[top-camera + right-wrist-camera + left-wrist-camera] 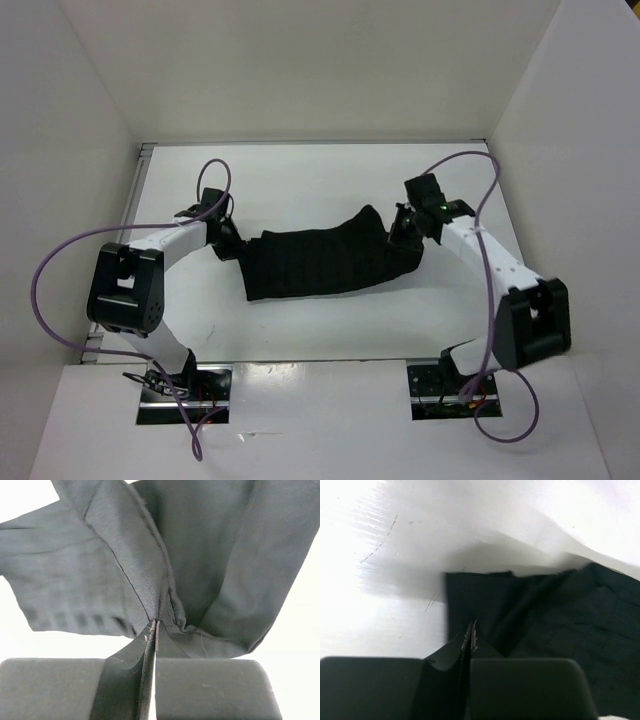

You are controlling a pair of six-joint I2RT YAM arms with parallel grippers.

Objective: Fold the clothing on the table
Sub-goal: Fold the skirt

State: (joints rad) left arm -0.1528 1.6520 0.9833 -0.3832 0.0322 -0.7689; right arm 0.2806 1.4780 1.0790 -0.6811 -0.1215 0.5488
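left claw (471, 630): clenched on the left end of the black garment (320, 262)
right claw (154, 626): pinching its right end, fabric bunched up
garment: strung between both claws on the counter (300, 180)

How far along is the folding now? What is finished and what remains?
Done: the clothing lies stretched as a long band across the table, with a gripper at each end. In hand: the left gripper and right gripper are both shut on its ends. Remaining: no fold-over is visible yet; the held ends probably need to be carried across, laid down and released.
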